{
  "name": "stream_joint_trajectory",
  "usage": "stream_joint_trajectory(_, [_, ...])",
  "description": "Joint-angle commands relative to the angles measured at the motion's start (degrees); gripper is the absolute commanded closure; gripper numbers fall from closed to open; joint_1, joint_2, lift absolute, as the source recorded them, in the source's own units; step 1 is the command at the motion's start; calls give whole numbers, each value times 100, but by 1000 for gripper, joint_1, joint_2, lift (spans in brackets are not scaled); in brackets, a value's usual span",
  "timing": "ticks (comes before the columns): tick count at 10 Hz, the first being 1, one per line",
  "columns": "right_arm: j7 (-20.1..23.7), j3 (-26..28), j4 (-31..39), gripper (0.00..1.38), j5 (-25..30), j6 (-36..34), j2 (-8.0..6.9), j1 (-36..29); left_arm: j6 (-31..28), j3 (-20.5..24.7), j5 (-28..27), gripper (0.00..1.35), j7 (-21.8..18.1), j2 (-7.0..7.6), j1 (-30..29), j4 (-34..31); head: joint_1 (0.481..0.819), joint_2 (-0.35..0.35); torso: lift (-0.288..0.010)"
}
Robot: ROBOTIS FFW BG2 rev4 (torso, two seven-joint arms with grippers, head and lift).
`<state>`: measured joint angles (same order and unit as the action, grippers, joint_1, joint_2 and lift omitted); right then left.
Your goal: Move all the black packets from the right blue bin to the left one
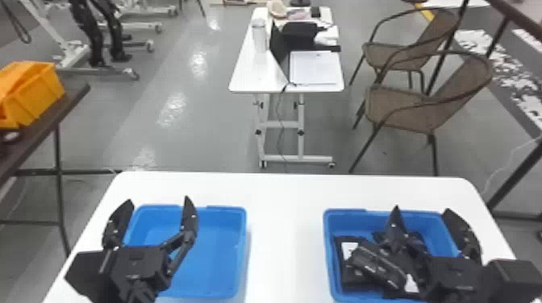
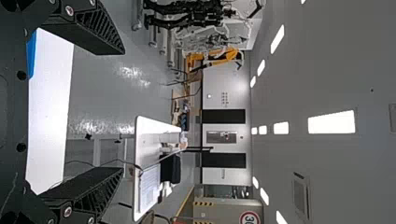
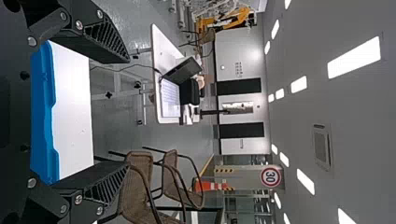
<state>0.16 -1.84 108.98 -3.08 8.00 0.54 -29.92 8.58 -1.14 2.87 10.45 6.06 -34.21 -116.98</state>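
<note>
The left blue bin (image 1: 209, 258) stands on the white table with bare floor visible inside. My left gripper (image 1: 157, 201) is over its left part, fingers spread wide; the left wrist view has this gripper (image 2: 122, 112) open too, nothing between the fingers. In the right blue bin (image 1: 330, 241), several black packets (image 1: 375, 264) lie heaped toward the left and middle, some with white labels. Over that bin's right part is my right gripper (image 1: 423, 211), hiding some of the pile. In the right wrist view the right gripper (image 3: 128, 114) is open and holds nothing, with the right bin's rim (image 3: 43, 112) behind it.
White table (image 1: 282, 241) surface separates the two bins. Beyond its far edge stand a small white table (image 1: 258, 76) with a laptop and bottle, and brown chairs (image 1: 407, 106). An orange bin (image 1: 36, 96) rests on a dark table at the left.
</note>
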Motion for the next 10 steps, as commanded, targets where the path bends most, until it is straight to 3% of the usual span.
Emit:
stream_joint_trajectory(1, [2,0,-9,274,1,8,8,4,4,-1,-6,136,1,0,2,8,695,68,0])
stream_joint_trajectory(8, [11,0,-53,274,-52,17,8,13,135,-1,11,136,-25,0,46,88,695,67,0])
stream_joint_trajectory(10, [2,123,-299,275,-325,-62,34,13,118,-1,38,136,-25,0,46,88,695,67,0])
